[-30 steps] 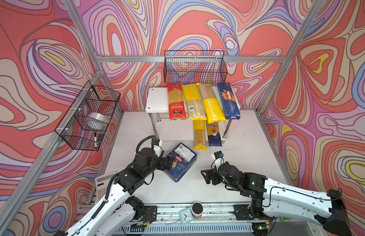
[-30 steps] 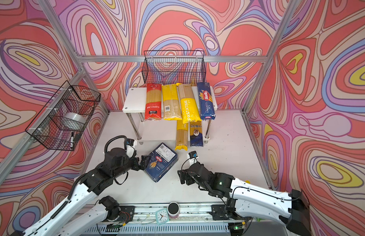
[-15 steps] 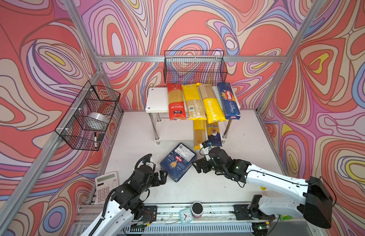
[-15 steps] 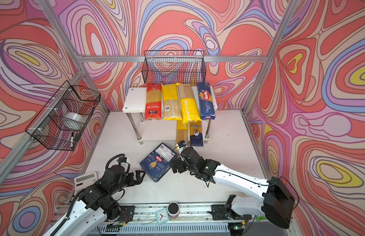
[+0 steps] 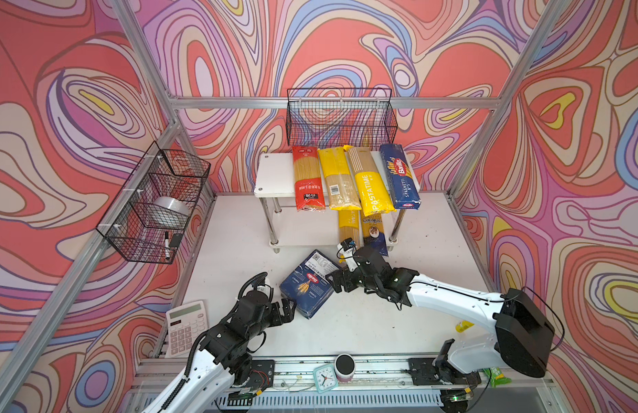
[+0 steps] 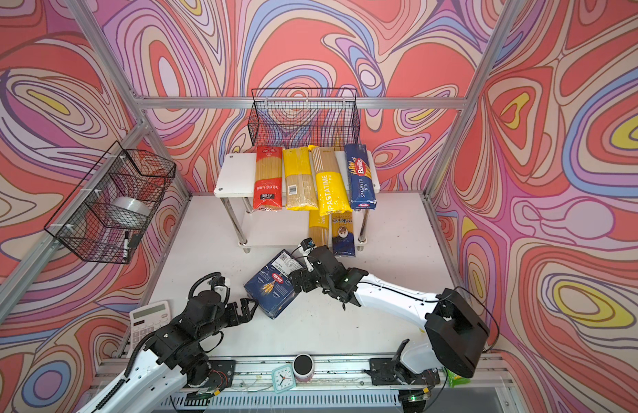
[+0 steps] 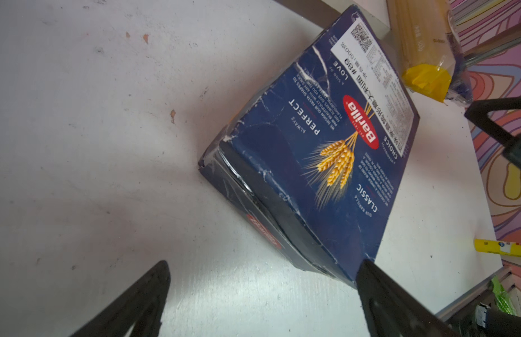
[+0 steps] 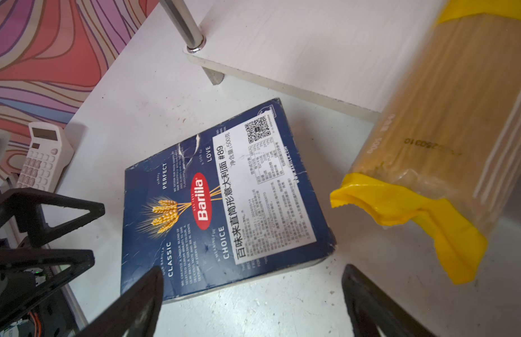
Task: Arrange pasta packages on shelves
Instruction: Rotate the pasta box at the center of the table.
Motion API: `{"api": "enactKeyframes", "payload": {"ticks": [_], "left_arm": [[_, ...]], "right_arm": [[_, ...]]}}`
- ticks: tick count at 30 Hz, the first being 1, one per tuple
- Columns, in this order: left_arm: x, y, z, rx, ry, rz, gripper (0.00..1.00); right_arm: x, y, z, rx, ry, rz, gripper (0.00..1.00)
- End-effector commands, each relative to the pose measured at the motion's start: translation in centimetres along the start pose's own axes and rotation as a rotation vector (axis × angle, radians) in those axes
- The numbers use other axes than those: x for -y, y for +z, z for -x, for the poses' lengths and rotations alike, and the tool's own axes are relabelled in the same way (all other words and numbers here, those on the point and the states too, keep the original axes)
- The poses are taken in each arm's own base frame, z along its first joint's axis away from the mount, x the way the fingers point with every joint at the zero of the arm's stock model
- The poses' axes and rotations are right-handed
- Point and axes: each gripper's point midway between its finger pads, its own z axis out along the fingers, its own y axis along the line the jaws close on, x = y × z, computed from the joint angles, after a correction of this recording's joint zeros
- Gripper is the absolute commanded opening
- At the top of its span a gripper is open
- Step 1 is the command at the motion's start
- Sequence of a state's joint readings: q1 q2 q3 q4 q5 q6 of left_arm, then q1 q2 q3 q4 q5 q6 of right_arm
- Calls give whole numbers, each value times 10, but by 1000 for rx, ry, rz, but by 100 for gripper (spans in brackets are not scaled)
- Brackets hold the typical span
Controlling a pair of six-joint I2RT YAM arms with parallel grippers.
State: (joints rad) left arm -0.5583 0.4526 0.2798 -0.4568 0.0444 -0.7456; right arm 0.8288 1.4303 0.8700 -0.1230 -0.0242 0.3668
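Note:
A wide blue Barilla box (image 5: 308,288) (image 6: 273,288) lies flat on the table in front of the shelves (image 5: 274,175), a white two-tier rack. My left gripper (image 5: 292,310) (image 7: 263,265) is open at the box's near left corner (image 7: 326,151), holding nothing. My right gripper (image 5: 330,282) (image 8: 253,270) is open at the box's right edge (image 8: 218,204), its jaws wide and empty. On the top board lie a red bag (image 5: 308,178), a yellow pack (image 5: 339,178), a PASTATIME bag (image 5: 369,182) and a slim Barilla box (image 5: 399,177). A yellow pack (image 5: 349,229) and a dark blue bag (image 5: 373,229) stick out of the lower board.
A calculator (image 5: 185,327) lies at the table's front left edge. Black wire baskets hang on the left wall (image 5: 153,203) and the back wall (image 5: 340,114). A small clock (image 5: 324,379) and a dark cup (image 5: 345,366) stand on the front rail. A green packet (image 5: 496,377) lies at front right.
My left gripper has drawn back from the box's left side toward the front. My right gripper has moved left and away from me, up to the box's right edge. The box has hardly shifted.

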Motion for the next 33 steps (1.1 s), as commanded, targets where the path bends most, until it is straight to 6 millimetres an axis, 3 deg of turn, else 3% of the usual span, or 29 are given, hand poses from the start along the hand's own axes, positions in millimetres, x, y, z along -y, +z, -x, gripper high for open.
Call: {"api": "enactKeyframes", "payload": {"ticks": [1, 7, 16, 23, 27, 33], "left_arm": [[7, 5, 5, 26, -16, -40, 100], [16, 11, 9, 30, 0, -71, 100], [21, 17, 16, 45, 10, -75, 100], [28, 18, 18, 41, 29, -101, 100], [34, 16, 23, 48, 58, -115, 100], [41, 17, 29, 53, 98, -122, 100]], "right_arm": [[3, 7, -5, -17, 24, 25, 98], [8, 20, -19, -55, 45, 33, 98], [17, 35, -13, -67, 48, 8, 98], [2, 52, -13, -80, 44, 104, 98], [-4, 51, -17, -100, 56, 140, 98], [-11, 31, -33, -97, 114, 206, 97]]}}
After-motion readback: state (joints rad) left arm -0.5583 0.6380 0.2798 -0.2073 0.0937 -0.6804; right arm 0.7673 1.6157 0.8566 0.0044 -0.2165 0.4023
